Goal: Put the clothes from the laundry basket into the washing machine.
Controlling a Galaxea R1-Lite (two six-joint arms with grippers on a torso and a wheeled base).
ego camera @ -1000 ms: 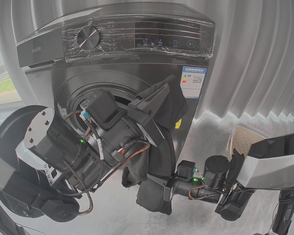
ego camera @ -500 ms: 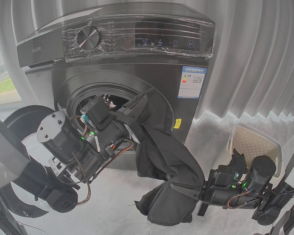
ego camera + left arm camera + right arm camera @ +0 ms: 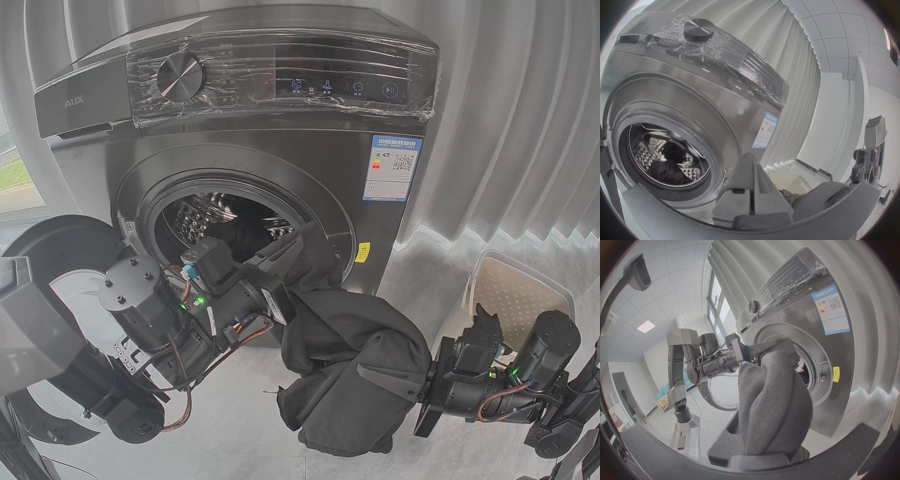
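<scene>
A dark grey garment (image 3: pixel 350 350) hangs between my two grippers in front of the washing machine (image 3: pixel 250 137). My left gripper (image 3: pixel 290 247) is shut on its upper end at the lower right rim of the open drum (image 3: pixel 206 219). In the left wrist view the fingers (image 3: pixel 742 200) are pressed together with cloth (image 3: pixel 740 175) around them. My right gripper (image 3: pixel 390 381) is shut on the lower end, well above the floor and right of the machine. Its wrist view has the bunched garment (image 3: pixel 775 402) bulging out of the right gripper (image 3: pixel 762 440). Another dark piece of clothing (image 3: pixel 240 234) lies inside the drum.
The round door (image 3: pixel 56 250) stands swung open to the left, behind my left arm. A cream laundry basket (image 3: pixel 522 294) stands on the floor at the right, beside my right arm. White curtains hang behind the machine. Bare grey floor lies below the garment.
My left gripper has come down from above the drum's right rim to its lower right edge. The right gripper has swung out to the right, and the garment now sags between them.
</scene>
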